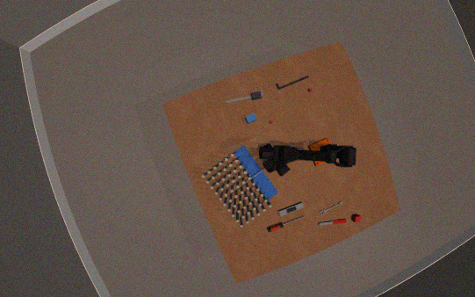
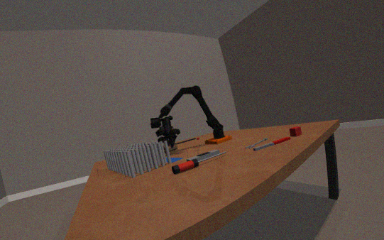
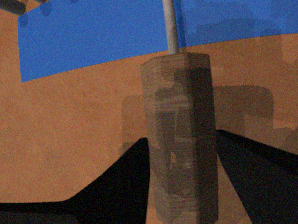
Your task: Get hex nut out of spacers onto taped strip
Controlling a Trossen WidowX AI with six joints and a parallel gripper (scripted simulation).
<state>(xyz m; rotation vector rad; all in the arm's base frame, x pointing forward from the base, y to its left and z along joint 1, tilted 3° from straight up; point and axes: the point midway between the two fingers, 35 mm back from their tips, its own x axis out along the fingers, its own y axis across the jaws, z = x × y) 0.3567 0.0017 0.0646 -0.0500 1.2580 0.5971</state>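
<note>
My gripper (image 1: 276, 167) (image 2: 172, 145) (image 3: 181, 140) is shut on the faceted wooden handle (image 3: 172, 105) of a tool, beside the blue taped strip (image 1: 269, 188) (image 2: 174, 160) (image 3: 90, 40). The tool's thin metal rod (image 1: 257, 175) (image 3: 171, 25) extends over the strip toward the spacers. Its far end is not clear, and I cannot tell if it reaches between them. The metal spacers (image 1: 241, 225) (image 2: 131, 164) (image 3: 12, 6) stand upright in rows behind the strip. The hex nut cannot be made out in any view.
A grey slab-like tool (image 1: 291, 208), a screwdriver (image 1: 276, 227), a wrench (image 1: 330, 207), a red-handled tool (image 1: 339, 221) and a red cube (image 1: 356, 218) lie on one side. A blue block (image 1: 250, 118), a flat-bladed tool (image 1: 255, 95) and a black hooked bar (image 1: 292, 82) lie on the other.
</note>
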